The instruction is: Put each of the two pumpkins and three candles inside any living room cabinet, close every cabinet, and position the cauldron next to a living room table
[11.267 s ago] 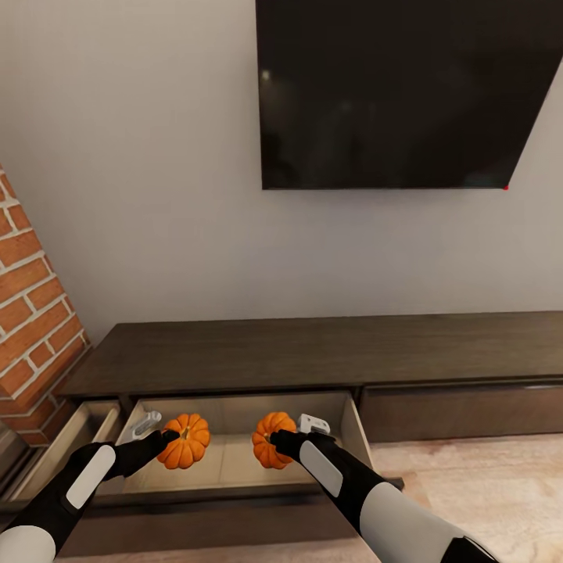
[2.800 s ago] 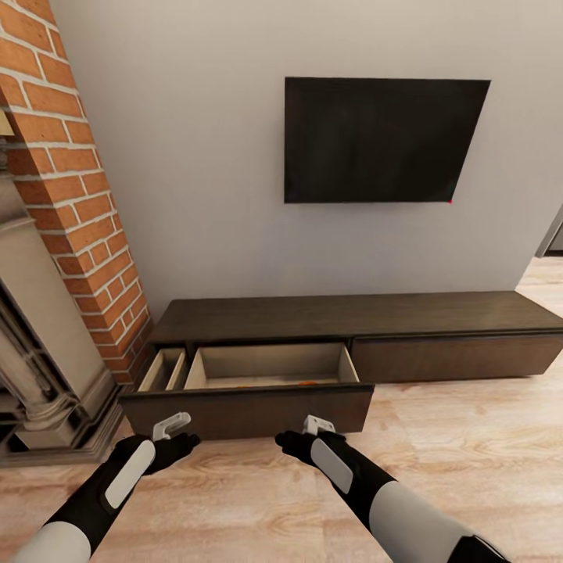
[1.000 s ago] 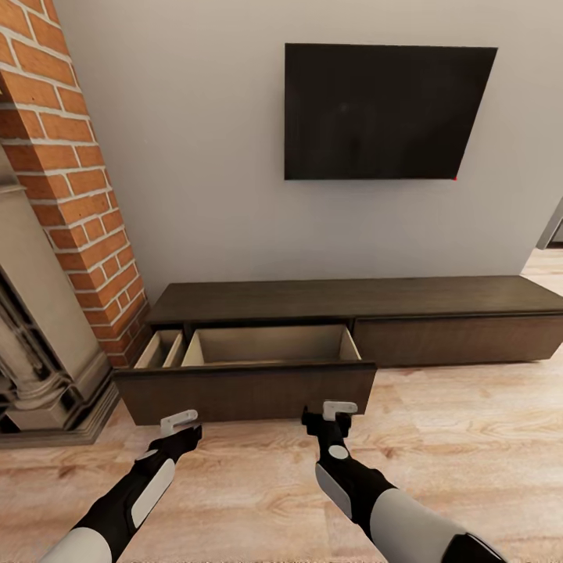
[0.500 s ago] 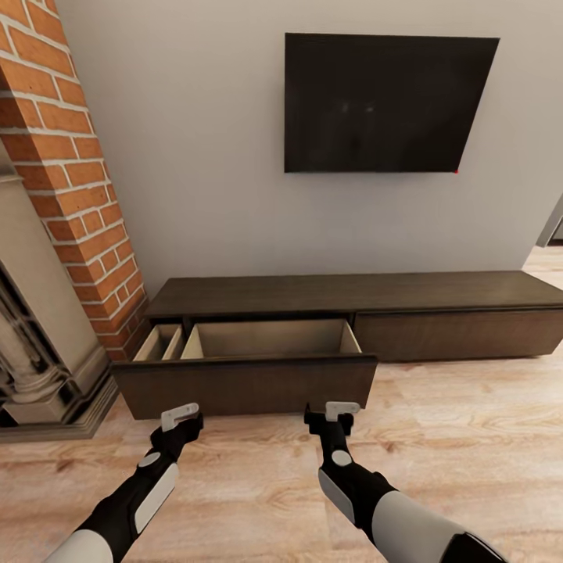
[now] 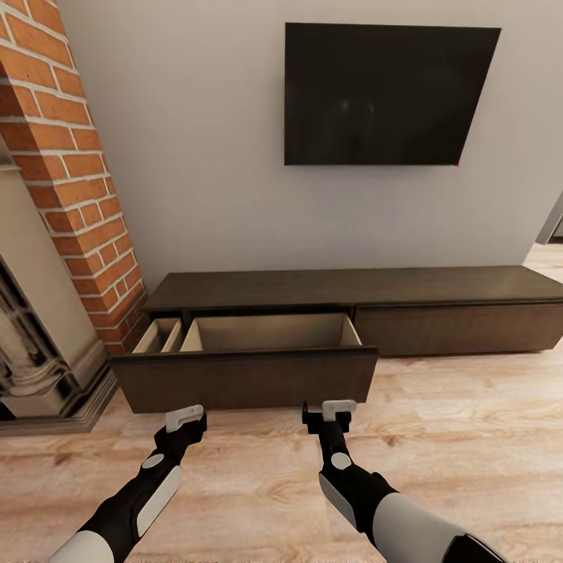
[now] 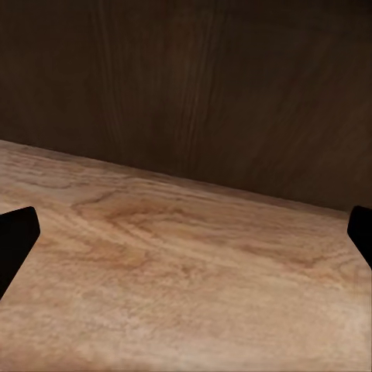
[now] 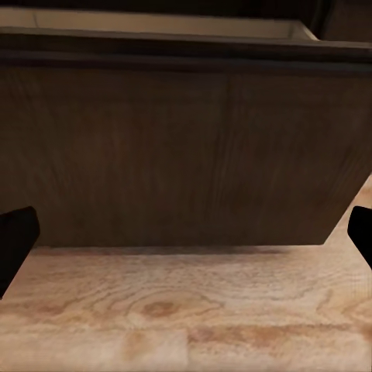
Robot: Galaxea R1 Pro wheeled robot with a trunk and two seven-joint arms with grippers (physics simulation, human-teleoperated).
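The long, low, dark wood-grain cabinet (image 5: 352, 301) stands against the far wall, its wide pale-lined drawer (image 5: 246, 367) pulled out over bare plank floor (image 5: 469, 438), while the left gripper (image 5: 185, 417) and right gripper (image 5: 338, 410) hover near its flat front, both spread wide and empty.

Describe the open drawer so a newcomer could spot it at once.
Below the wall-mounted TV, a long low dark-brown cabinet runs along the wall. The drawer is at its left end, near the brick column. It alone juts out, showing a pale interior.
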